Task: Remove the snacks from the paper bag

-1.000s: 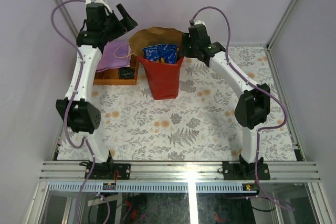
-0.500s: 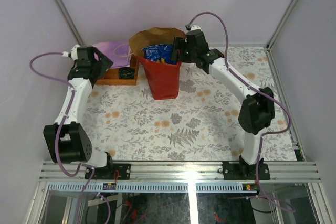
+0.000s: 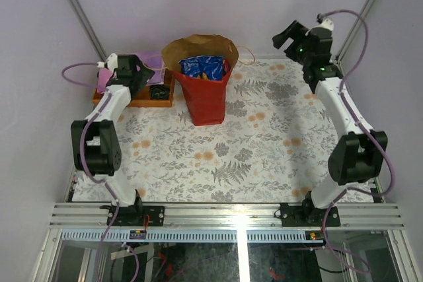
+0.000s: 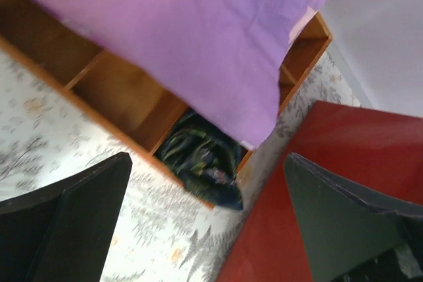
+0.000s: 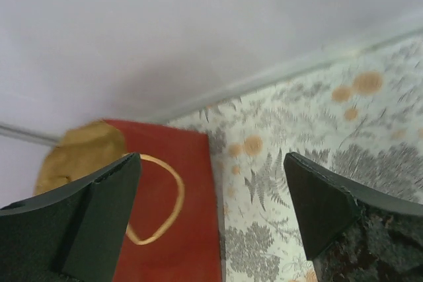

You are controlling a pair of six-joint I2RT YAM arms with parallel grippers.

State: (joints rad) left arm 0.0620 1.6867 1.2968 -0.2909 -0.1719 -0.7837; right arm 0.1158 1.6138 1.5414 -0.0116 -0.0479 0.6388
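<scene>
Red paper carrier bag (image 3: 206,100), brown kraft inside, stands upright on the far half of the table, a little left of centre, mouth open. Blue-and-white foil snack packets (image 3: 202,67) sit in the mouth, all within the rim. One thin loop handle (image 5: 166,197) lies against the red outer wall in the right wrist view.

Just left of the bag is a brown wooden compartment tray (image 4: 122,94). A folded purple cloth (image 4: 192,37) is draped over its far part. In the end compartment nearest the bag lies a dark crumpled item (image 4: 201,166) with green flecks, half under the cloth. I cannot tell what it is.

Left gripper (image 4: 206,156) hovers over that end of the tray, fingers spread wide with nothing between them, touching neither tray nor bag.

Right gripper (image 3: 288,35) is raised well to the right of the bag, near the far right corner. Its fingers also stand wide apart and hold nothing. From its own camera I see the bag down to the left.

Grey fern-and-flower patterned table cover (image 3: 264,140) runs under everything.
</scene>
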